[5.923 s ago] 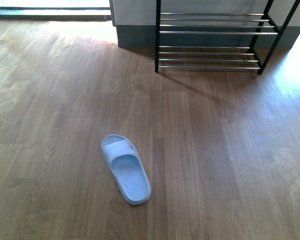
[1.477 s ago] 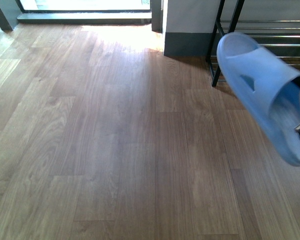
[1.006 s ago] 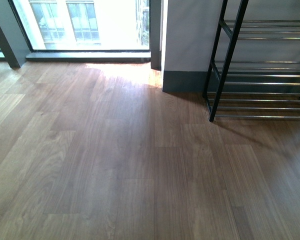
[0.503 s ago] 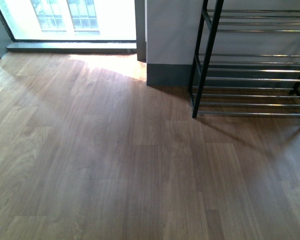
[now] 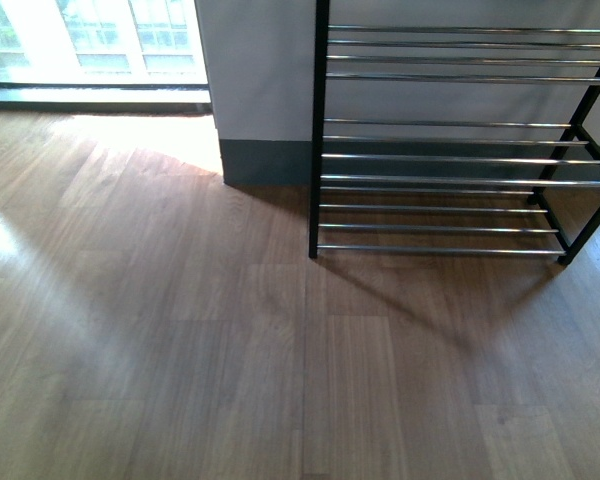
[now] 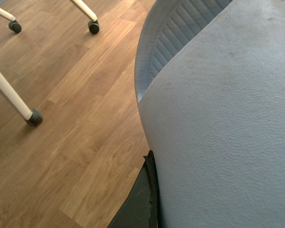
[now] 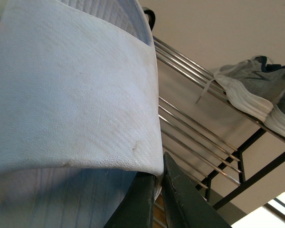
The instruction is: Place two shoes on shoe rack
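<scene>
The shoe rack (image 5: 440, 150), a black frame with silver bars, stands against the wall at the upper right of the front view; the tiers seen there are bare. Neither gripper shows in the front view. My left gripper (image 6: 152, 161) is shut on a light blue slipper (image 6: 218, 118) that fills most of the left wrist view, held above the wood floor. My right gripper (image 7: 161, 166) is shut on the edge of the same light blue slipper (image 7: 71, 85), close beside the rack (image 7: 194, 128). Grey sneakers with white soles (image 7: 256, 90) sit on the rack's top tier.
A white wall with a grey skirting board (image 5: 265, 160) stands left of the rack, and a bright window (image 5: 90, 40) lies beyond it. White legs on castors (image 6: 33, 116) stand on the floor under my left arm.
The front view has swung round, so the rack has shifted from the right edge toward the middle. The blue slipper seen at the right earlier is out of that view.
</scene>
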Motion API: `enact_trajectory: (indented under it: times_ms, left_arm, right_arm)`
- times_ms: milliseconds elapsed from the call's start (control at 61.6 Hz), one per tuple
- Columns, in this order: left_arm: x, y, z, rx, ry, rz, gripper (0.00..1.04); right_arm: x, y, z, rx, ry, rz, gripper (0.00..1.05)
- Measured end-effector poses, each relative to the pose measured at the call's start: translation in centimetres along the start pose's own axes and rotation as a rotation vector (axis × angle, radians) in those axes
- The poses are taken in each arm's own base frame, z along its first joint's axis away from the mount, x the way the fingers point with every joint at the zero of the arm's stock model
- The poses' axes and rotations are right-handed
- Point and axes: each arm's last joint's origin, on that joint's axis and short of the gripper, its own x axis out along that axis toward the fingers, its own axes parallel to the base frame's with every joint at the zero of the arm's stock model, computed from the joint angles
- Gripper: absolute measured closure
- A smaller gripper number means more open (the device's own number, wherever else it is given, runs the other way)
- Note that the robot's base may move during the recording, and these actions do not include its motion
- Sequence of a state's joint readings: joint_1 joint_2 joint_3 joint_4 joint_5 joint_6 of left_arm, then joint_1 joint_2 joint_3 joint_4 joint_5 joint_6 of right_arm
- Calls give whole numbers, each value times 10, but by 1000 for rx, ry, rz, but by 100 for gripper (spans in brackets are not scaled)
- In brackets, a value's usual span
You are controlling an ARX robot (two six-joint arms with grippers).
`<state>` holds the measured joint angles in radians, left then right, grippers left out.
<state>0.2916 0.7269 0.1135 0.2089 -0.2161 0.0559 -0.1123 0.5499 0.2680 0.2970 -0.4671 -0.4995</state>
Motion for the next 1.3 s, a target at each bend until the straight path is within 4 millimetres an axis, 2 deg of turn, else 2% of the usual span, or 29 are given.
enact_trajectory:
  times_ms: [1298]
  left_arm:
    - [0,0,0,2,1,-2,103]
  right_arm:
    - [0,0,-1,5,5,0,103]
